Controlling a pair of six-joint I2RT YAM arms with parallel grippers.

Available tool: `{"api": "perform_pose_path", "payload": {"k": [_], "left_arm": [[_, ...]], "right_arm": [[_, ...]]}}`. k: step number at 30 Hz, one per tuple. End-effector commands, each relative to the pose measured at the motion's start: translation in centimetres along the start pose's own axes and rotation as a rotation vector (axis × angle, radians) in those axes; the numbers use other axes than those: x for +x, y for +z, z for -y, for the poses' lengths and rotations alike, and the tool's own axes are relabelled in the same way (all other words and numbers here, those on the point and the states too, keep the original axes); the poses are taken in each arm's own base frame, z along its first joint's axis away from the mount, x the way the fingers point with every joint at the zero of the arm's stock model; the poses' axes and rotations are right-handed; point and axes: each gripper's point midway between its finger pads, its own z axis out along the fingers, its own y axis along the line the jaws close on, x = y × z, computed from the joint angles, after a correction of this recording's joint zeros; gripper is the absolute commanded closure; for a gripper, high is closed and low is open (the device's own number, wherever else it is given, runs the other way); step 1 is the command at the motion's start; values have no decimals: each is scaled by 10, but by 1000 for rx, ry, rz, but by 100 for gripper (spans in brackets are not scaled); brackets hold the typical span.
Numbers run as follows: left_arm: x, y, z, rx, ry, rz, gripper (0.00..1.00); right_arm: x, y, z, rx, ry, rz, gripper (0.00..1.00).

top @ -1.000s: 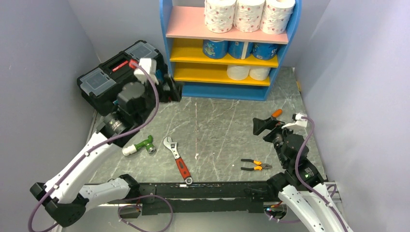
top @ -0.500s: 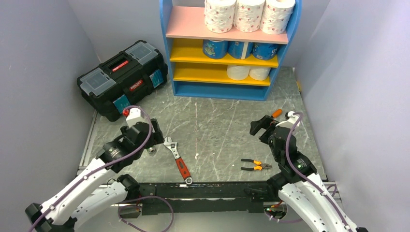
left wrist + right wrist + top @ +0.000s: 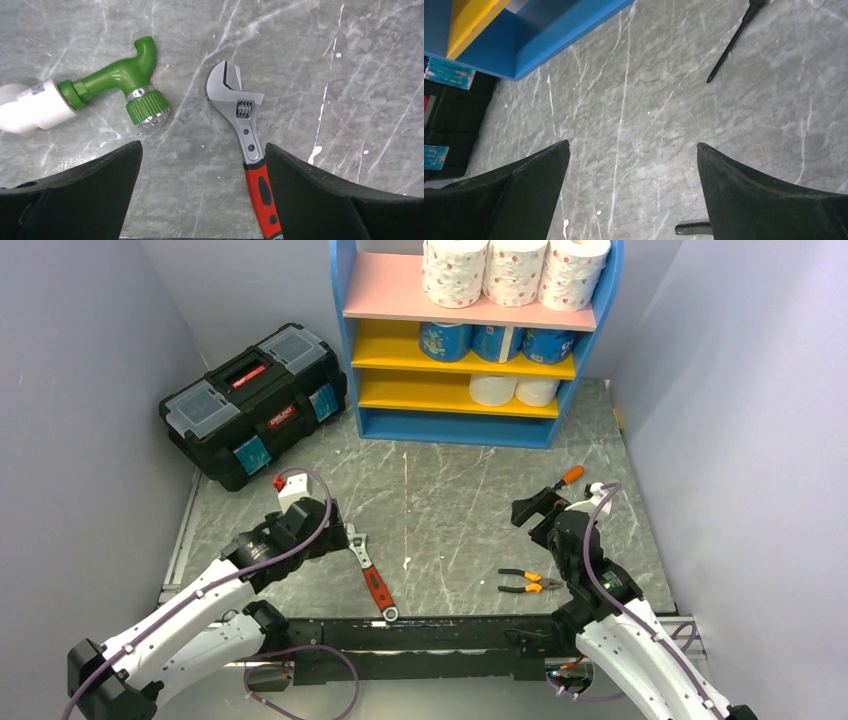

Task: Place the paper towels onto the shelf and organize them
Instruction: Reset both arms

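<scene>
The shelf (image 3: 390, 290) stands at the back of the table, and its blue corner shows in the right wrist view (image 3: 524, 35). Three pink-dotted paper towels (image 3: 515, 270) stand on the pink top board. Three blue-wrapped rolls (image 3: 495, 342) stand on the upper yellow board. Two plain white rolls (image 3: 513, 390) lie on the lower yellow board. My left gripper (image 3: 333, 532) (image 3: 202, 150) is open and empty, low over the near left of the table. My right gripper (image 3: 527, 506) (image 3: 633, 147) is open and empty over the near right.
A black toolbox (image 3: 255, 400) sits at the back left. A green tap with a white pipe (image 3: 120, 80) and a red-handled wrench (image 3: 240, 115) (image 3: 368, 570) lie under my left gripper. Pliers (image 3: 528, 582) and an orange-handled screwdriver (image 3: 570, 476) lie by my right arm.
My left arm has drawn back from the toolbox to the near left, over the tap and wrench. My right gripper has shifted slightly left and nearer.
</scene>
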Motion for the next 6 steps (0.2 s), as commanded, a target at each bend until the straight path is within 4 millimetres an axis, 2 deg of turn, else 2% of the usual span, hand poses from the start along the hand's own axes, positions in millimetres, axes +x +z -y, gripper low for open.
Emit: {"api": "perform_pose_path", "payload": {"k": [1, 6], "left_arm": [[-3, -2, 17, 116, -21, 32, 1], [-4, -3, 10, 94, -7, 50, 1]], "right_arm": [[-1, 0, -13, -48, 86, 3, 0], [-5, 1, -8, -1, 96, 11, 0]]}}
